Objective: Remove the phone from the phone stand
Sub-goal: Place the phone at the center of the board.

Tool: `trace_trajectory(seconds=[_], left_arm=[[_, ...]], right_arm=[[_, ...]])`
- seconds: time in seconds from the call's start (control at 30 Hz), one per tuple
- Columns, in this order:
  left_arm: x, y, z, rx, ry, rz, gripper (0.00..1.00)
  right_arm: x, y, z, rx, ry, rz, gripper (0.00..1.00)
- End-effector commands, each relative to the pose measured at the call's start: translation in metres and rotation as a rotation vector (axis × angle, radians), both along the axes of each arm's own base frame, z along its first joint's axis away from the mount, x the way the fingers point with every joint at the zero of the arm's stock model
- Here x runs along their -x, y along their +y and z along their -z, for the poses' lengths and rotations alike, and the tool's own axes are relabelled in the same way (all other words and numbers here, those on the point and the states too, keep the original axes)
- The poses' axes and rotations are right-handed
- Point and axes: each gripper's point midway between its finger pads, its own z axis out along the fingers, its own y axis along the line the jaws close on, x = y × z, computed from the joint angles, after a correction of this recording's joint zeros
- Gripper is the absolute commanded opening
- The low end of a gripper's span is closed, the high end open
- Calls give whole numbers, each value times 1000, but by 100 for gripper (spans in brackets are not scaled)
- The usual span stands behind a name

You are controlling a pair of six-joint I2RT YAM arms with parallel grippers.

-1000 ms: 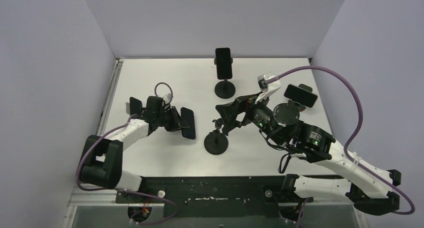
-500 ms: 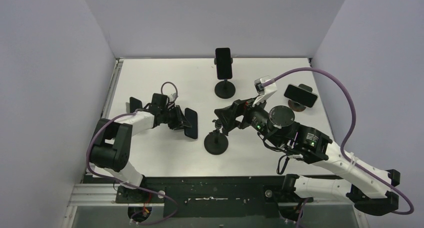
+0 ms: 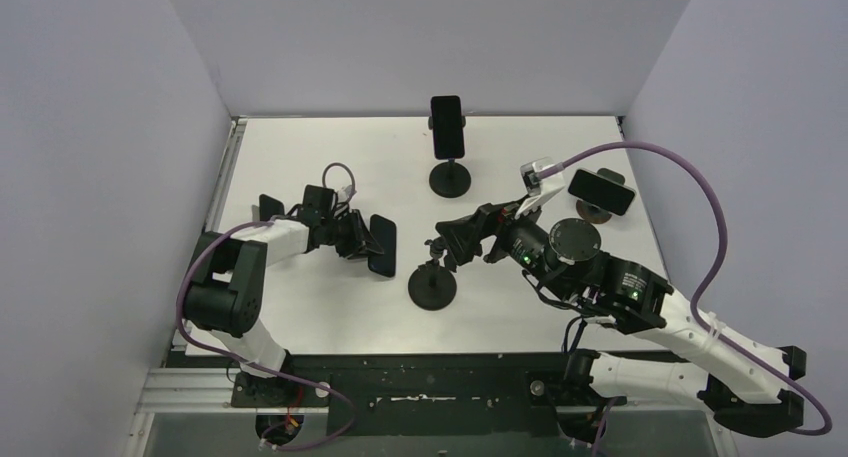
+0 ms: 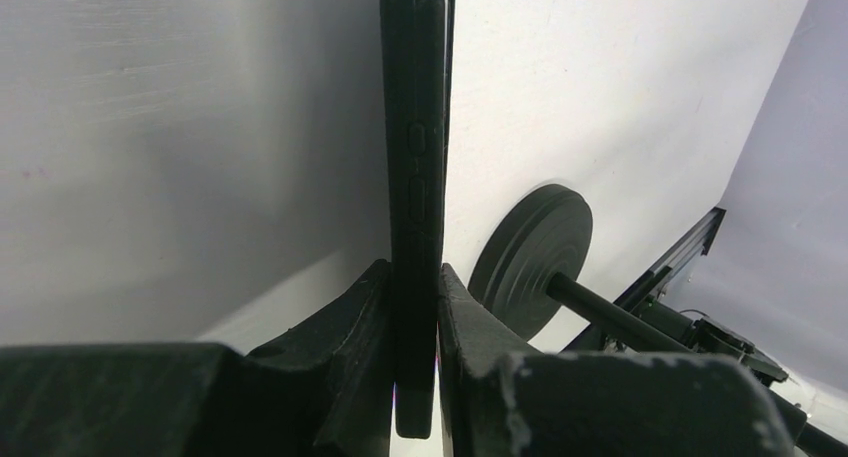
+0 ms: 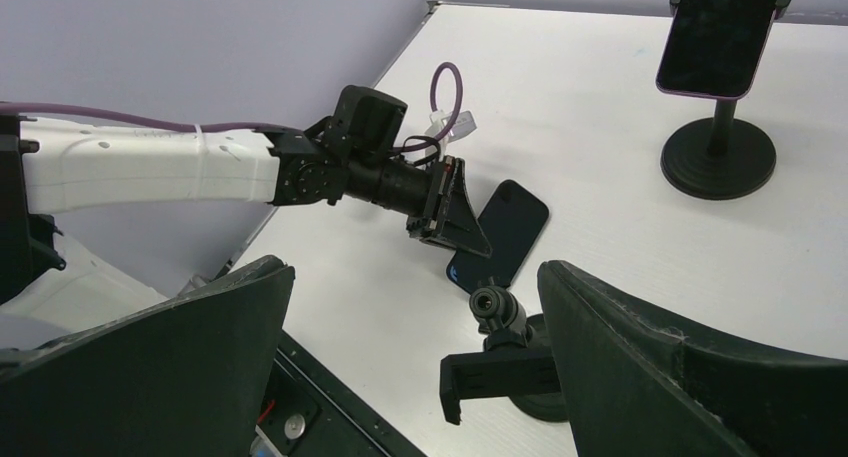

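The left gripper [image 4: 415,302] pinches the phone [image 4: 415,127] across its flat faces, near 1 end. The phone is off the stand [image 3: 433,285], low over the desk [image 3: 300,157] between the left edge and that stand. To set it down well, I'd lower it flat, then let go. Its long axis runs roughly from far edge to near edge, 1 broad face turned up. The right gripper [image 3: 447,245] is spread over the stand's empty clamp.

I saw that the slim black phone [image 4: 415,177] had a matt, smooth edge and a faintly shiny face. The white table top [image 3: 330,157] looked smooth and matt. The round-based black phone stand [image 3: 432,285] looked dull, like plastic.
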Motion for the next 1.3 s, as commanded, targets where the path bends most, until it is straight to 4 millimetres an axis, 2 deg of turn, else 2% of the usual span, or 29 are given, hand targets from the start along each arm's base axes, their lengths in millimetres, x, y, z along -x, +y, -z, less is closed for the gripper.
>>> trace_trajectory(seconds=[0.0, 0.2, 0.43, 0.8, 0.87, 0.93, 1.0, 1.07, 1.17, 1.27], left_arm=[[-19, 13, 1, -74, -44, -39, 17], [-21, 25, 5, -123, -33, -75, 25], [-22, 32, 7, -143, -28, -98, 31], [-22, 34, -8, -133, -67, -118, 42], [-23, 33, -18, -123, -95, -122, 43], [-24, 34, -29, -120, -130, -127, 55], [-23, 34, -41, -111, -164, -135, 58], [-24, 32, -54, -100, -197, -139, 70], [-25, 28, -78, -67, -260, -137, 71], [-30, 25, -111, -68, -387, -125, 70]], right_arm=[[2, -2, -12, -53, -16, 7, 100], [0, -5, -5, -42, 0, 23, 100], [1, -7, -5, -45, 4, 29, 100], [0, -10, -3, -35, 10, 44, 100], [-1, -12, -1, -30, 10, 54, 100], [-2, -14, 1, -17, 11, 64, 100], [-3, -17, 3, -5, 13, 77, 100], [-5, -21, 9, 16, 18, 95, 100], [-7, -27, 17, 50, 29, 121, 100], [-6, -37, 34, 99, 61, 152, 100]])
